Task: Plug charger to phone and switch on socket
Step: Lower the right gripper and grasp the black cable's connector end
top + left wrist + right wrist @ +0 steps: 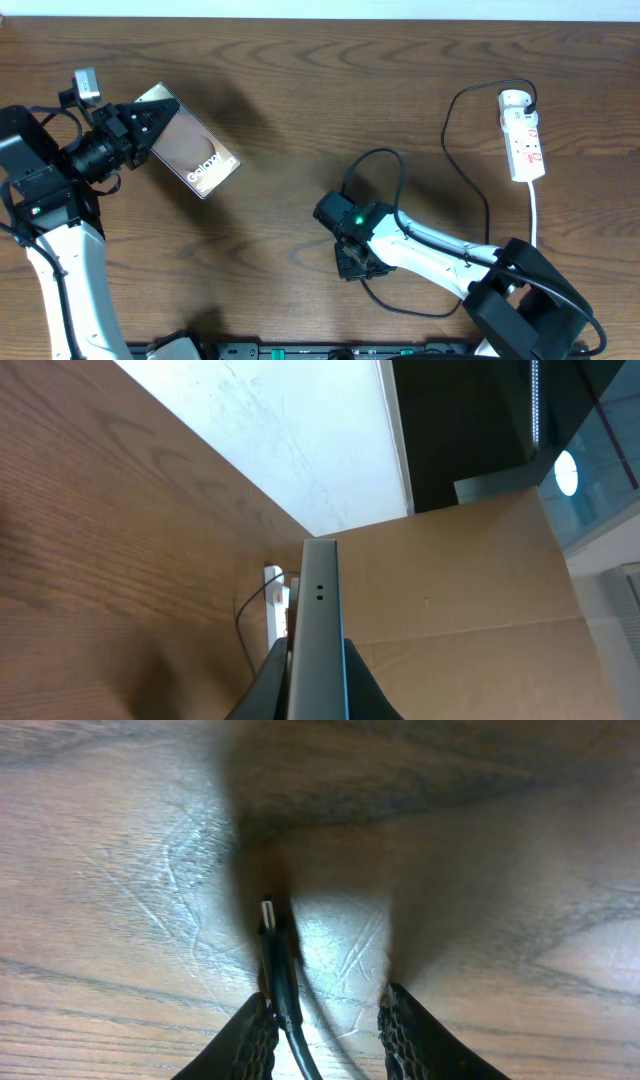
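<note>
The phone (192, 152), with a glossy face and "Galaxy" lettering, is held off the table at the far left. My left gripper (146, 128) is shut on its near end. In the left wrist view I see its silvery edge (320, 600) upright between my fingers (318, 685). The charger cable (452, 120) runs from the white socket strip (522, 135) at the right and loops to my right gripper (352, 262) at mid-table. In the right wrist view the plug tip (268, 915) lies on the wood between the parted jaws (325, 1020), against the left finger.
The socket strip's white cord (534, 215) runs down towards the right arm's base. The strip also shows far off in the left wrist view (275, 595). A cardboard panel (470, 580) stands beyond the table. The table's far edge lies just behind the strip.
</note>
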Robot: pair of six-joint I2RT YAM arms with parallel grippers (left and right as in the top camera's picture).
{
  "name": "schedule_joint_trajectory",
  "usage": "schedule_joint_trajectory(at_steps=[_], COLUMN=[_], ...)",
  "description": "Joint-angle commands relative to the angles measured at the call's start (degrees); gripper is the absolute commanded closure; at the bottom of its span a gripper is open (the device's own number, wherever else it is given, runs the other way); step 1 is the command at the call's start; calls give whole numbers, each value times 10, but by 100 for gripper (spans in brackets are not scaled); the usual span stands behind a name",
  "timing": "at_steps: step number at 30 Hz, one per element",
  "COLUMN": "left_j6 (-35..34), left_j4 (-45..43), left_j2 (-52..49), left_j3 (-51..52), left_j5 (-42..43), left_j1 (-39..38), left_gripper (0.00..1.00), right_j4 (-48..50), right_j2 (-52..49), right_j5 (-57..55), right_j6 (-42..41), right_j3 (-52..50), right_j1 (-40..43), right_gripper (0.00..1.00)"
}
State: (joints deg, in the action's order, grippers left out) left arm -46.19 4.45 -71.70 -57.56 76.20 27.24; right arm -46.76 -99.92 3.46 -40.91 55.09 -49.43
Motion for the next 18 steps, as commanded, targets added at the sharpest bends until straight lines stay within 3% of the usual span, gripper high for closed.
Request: schedule_joint_trajectory(at_steps=[1,15,18], left_j6=[8,8,8], left_j4=[-4,-4,-4], left_j2=[2,2,2], left_j3=[2,2,2], left_j5=[18,18,18], left_j1=[-1,-1,-1], left_gripper=[93,93,93], right_j4=[5,16,16], right_j2=[-2,-3,-6], right_j5=[1,14,16], right_j6=[30,56,56], right_j3=[-5,-5,-5], right_j1=[-3,-6,-5], right_gripper=[67,74,88])
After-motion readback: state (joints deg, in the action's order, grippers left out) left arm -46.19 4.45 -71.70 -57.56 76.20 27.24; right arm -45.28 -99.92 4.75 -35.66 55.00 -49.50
